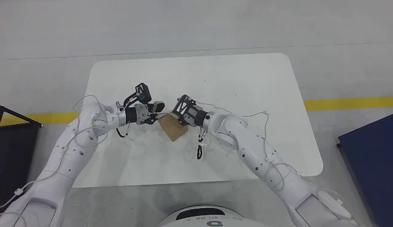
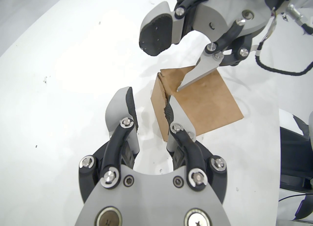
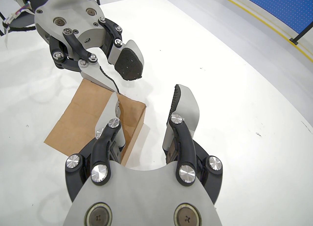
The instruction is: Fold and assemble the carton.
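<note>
Here we are at the carton [image 1: 173,128], a small brown box sitting on the white table [image 1: 245,80], with both arms meeting right over it. Our left gripper [image 2: 149,101] is spread wide and grasps nothing. One finger rests at the carton's top edge by a ragged seam [image 2: 164,87], and the other hangs off the carton's side. Our right gripper [image 3: 146,95] is just as open and empty-handed, with one finger laid across the carton's top and its partner out past the carton's edge. The two pressing fingertips nearly meet at the carton's upper corner.

We read this as the tuck-down of the last flap: the top looks mostly shut, but that seam gapes a little. To do it well, we want both fingers pushing straight down together, so the carton doesn't skid or tip away from either one. We keep the pressure light and even, because the cardboard at the seam looks frayed and could crumple.
</note>
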Controlling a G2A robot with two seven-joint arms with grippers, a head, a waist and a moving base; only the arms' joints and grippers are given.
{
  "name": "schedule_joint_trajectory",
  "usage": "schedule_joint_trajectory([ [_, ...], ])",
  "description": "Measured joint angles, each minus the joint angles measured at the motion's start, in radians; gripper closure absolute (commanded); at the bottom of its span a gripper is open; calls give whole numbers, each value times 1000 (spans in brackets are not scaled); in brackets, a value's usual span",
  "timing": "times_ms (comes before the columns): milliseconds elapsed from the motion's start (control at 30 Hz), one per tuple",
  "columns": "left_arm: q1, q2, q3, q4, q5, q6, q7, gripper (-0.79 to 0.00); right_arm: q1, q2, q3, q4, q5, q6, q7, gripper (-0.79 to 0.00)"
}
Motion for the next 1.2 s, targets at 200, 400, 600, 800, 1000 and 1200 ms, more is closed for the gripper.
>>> schedule_joint_trajectory([
  [200,4,4,-28,-15,17,38,29,-351,-1,-1,0,1,-2,-2,5,-449],
  [400,31,17,-72,-47,27,21,64,-357,-3,-1,2,-1,-5,-2,5,-449],
  [600,51,29,-41,-87,3,-1,18,-363,-7,-1,5,-9,-9,0,4,-468],
  [800,25,45,24,-99,-20,-1,-64,-360,-14,-1,6,-17,-14,3,1,-465],
  [1000,-1,54,40,-93,-75,-1,-30,-628,-35,7,34,-57,-26,13,-24,-465],
  [1200,11,65,-36,-90,-89,26,75,-785,-88,28,115,-161,-12,10,-56,-456],
])
